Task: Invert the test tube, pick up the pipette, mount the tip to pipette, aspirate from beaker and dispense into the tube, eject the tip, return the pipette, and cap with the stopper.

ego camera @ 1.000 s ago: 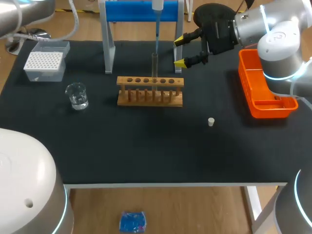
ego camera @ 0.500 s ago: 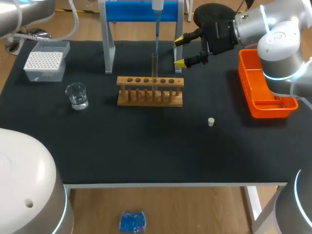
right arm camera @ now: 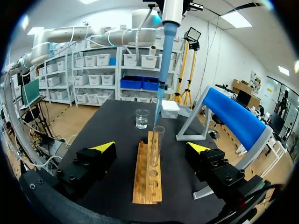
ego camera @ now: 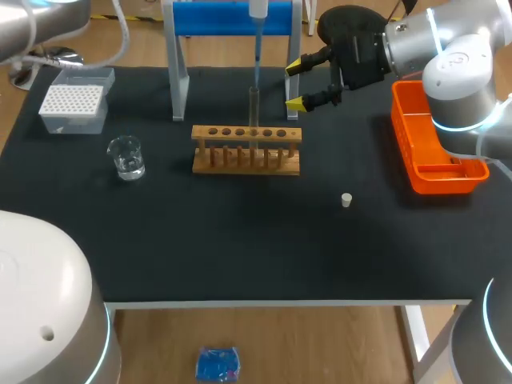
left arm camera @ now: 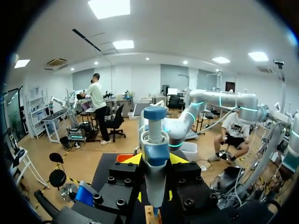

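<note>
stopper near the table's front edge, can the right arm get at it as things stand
Probably yes: the stopper stands alone on the bare table, and the right pincer is open and empty, with nothing between them.

The upper body of the pipette (ego camera: pixel 258 40) ran off the head view's far edge, so my left gripper (left arm camera: pixel 155 161), which held it, was out of sight there. From my left wrist the pipette covered most of my yellow fingertips (left arm camera: pixel 134 159), and its lower end was cut off. Whether the test tube (ego camera: pixel 254 108) held liquid was too small to tell. My right arm (ego camera: pixel 460 72) hid part of the orange bin (ego camera: pixel 416 136).
</note>
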`<action>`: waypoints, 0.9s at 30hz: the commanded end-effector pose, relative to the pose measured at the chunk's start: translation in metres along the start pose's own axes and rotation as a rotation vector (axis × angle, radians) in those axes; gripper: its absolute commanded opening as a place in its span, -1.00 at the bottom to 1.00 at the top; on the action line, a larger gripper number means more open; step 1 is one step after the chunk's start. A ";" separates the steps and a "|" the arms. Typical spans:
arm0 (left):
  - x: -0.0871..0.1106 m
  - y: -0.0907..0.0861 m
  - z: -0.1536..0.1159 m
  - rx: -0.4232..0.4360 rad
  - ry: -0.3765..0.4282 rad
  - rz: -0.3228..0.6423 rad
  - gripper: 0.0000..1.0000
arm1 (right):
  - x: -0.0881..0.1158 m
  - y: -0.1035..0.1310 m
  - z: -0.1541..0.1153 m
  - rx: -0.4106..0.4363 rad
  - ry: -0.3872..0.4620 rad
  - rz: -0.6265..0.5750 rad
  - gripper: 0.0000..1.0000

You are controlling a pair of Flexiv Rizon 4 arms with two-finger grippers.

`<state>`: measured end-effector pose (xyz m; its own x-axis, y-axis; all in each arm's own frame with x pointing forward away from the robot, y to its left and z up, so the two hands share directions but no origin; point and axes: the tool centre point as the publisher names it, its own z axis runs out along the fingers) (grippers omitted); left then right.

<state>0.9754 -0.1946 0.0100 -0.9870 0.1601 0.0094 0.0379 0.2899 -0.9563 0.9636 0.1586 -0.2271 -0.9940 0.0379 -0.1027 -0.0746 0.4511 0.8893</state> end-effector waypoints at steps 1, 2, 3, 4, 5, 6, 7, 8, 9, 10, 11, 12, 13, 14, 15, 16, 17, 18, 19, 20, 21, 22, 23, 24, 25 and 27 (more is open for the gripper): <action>-0.001 0.004 -0.002 0.002 0.000 -0.001 -1.00 | 0.000 -0.001 0.001 -0.001 -0.001 -0.001 1.00; -0.001 0.005 -0.002 0.003 -0.001 -0.001 -1.00 | 0.000 -0.001 0.001 -0.001 -0.001 -0.001 1.00; -0.001 0.006 -0.002 0.004 -0.002 -0.002 -1.00 | 0.000 -0.001 0.001 -0.001 -0.001 -0.001 1.00; -0.002 0.007 -0.002 0.002 -0.002 -0.007 -1.00 | 0.000 -0.001 0.001 -0.001 -0.001 -0.001 1.00; -0.002 0.009 -0.002 0.002 -0.002 -0.008 -1.00 | 0.000 -0.001 0.001 -0.001 -0.001 -0.001 1.00; -0.003 0.010 -0.002 0.003 -0.002 -0.010 -1.00 | 0.000 -0.001 0.001 -0.001 -0.001 -0.001 1.00; -0.003 0.011 -0.002 0.003 -0.002 -0.012 -1.00 | 0.000 -0.001 0.001 -0.001 -0.001 -0.001 1.00; -0.004 0.011 -0.002 0.005 -0.002 -0.013 -1.00 | 0.000 -0.001 0.001 -0.001 -0.001 -0.001 1.00; -0.004 0.012 -0.002 0.006 -0.002 -0.013 -1.00 | 0.000 -0.001 0.001 -0.001 -0.001 -0.001 1.00; -0.004 0.013 -0.002 0.007 -0.002 -0.012 -1.00 | 0.000 -0.001 0.001 -0.001 -0.001 -0.001 1.00; -0.004 0.013 -0.003 0.007 -0.003 -0.012 -1.00 | 0.000 -0.001 0.001 -0.001 -0.001 -0.001 1.00; -0.005 0.013 -0.003 0.008 -0.004 -0.011 -1.00 | 0.000 -0.001 0.001 -0.001 -0.001 -0.001 1.00; -0.005 0.014 -0.003 0.009 -0.005 -0.010 -1.00 | 0.000 -0.001 0.001 -0.001 -0.001 -0.001 1.00; -0.005 0.014 -0.003 0.009 -0.005 -0.009 -1.00 | 0.000 -0.001 0.001 -0.001 -0.001 -0.001 1.00; -0.006 0.015 -0.003 0.009 -0.006 -0.008 -1.00 | 0.000 -0.001 0.001 -0.001 -0.001 -0.001 1.00; -0.006 0.015 -0.003 0.009 -0.006 -0.008 -1.00 | 0.000 -0.001 0.001 -0.001 -0.001 -0.001 1.00; -0.006 0.016 -0.003 0.009 -0.007 -0.008 -1.00 | 0.000 -0.001 0.001 -0.001 -0.001 -0.001 1.00; -0.006 0.016 -0.004 0.008 -0.008 -0.008 -1.00 | 0.000 -0.001 0.001 -0.001 -0.001 -0.001 1.00; -0.006 0.017 -0.004 0.003 -0.008 -0.010 -1.00 | 0.000 -0.001 0.001 -0.001 -0.001 -0.001 1.00; -0.007 0.017 -0.004 -0.001 -0.009 -0.012 -1.00 | 0.000 -0.001 0.001 -0.001 -0.001 -0.001 1.00; -0.007 0.017 -0.004 -0.002 -0.009 -0.012 -1.00 | 0.000 -0.001 0.001 -0.001 -0.001 -0.001 1.00; -0.007 0.018 -0.003 -0.005 -0.009 -0.012 -1.00 | 0.000 -0.001 0.001 -0.001 -0.001 -0.001 1.00; -0.007 0.018 -0.003 -0.011 -0.010 -0.014 -1.00 | 0.000 -0.001 0.001 -0.001 -0.001 -0.001 1.00; -0.007 0.018 -0.003 -0.015 -0.011 -0.015 -1.00 | 0.000 -0.001 0.001 -0.001 -0.001 -0.001 1.00; -0.007 0.019 -0.003 -0.019 -0.012 -0.016 -1.00 | 0.000 -0.001 0.001 -0.001 -0.001 -0.001 1.00; -0.007 0.019 -0.003 -0.024 -0.015 -0.017 -1.00 | 0.000 -0.001 0.001 -0.001 -0.001 -0.001 1.00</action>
<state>0.9822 -0.1870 -0.0096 -0.9901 0.1393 0.0198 0.0245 0.3089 -0.9508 0.9636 0.1586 -0.2271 -0.9940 0.0379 -0.1026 -0.0746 0.4511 0.8893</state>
